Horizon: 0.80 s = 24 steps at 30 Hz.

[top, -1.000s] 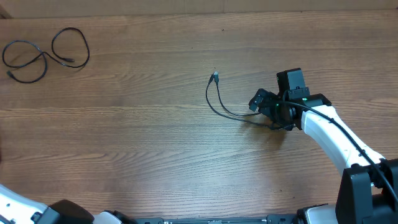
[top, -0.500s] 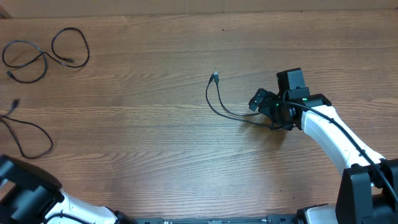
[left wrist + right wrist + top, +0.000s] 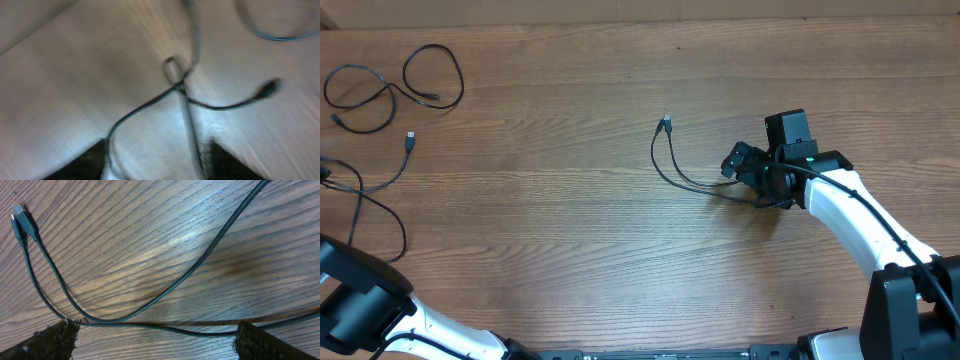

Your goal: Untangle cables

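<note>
The left gripper (image 3: 157, 161) has just let go: a second ago it was out of the overhead view, and now its fingertips stand apart in the blurred wrist view. A thin black cable (image 3: 177, 89) lies between them, crossing itself once. That cable was not on the near-left of the table (image 3: 570, 250) a second ago. It now sprawls along the left edge, its plug (image 3: 411, 137) thrown farther out. It looks freshly laid down, apart from the others.

The right gripper (image 3: 155, 330) hangs wide open and unmoved over the folded middle cable (image 3: 26, 226), which passes between its fingers unpinched. The far-left cable (image 3: 430, 97) lies looped where it was.

Three cables well apart suggests the task is nearly done. No container is in view.
</note>
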Each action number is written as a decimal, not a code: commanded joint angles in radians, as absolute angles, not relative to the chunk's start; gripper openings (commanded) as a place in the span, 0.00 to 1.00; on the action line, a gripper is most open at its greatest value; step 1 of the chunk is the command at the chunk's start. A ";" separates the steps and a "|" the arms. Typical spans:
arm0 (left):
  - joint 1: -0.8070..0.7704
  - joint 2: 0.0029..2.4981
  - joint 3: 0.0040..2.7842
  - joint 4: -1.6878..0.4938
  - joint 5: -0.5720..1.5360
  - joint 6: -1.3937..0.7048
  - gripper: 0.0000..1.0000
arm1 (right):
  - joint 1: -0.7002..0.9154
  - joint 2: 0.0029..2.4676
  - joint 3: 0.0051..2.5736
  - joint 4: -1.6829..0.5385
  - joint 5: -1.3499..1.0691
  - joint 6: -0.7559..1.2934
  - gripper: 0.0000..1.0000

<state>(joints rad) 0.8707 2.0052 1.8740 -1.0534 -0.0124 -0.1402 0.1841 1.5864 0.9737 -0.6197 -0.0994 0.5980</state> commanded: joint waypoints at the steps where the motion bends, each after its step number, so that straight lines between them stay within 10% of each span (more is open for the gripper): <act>1: 0.877 1.967 1.880 -1.093 -0.282 -0.352 1.00 | 0.189 1.584 0.970 -0.614 -0.088 0.585 1.00; 7: 0.876 1.909 1.880 -1.124 -0.492 -0.469 1.00 | 0.189 1.584 0.970 -0.614 -0.088 0.585 1.00; 18: 0.817 1.862 1.880 -1.043 0.441 -0.281 1.00 | 0.189 1.584 0.970 -0.617 -0.088 0.585 1.00; 24: 0.610 1.863 1.880 -1.077 0.431 -0.246 1.00 | 0.189 1.584 0.970 -0.611 -0.089 0.585 1.00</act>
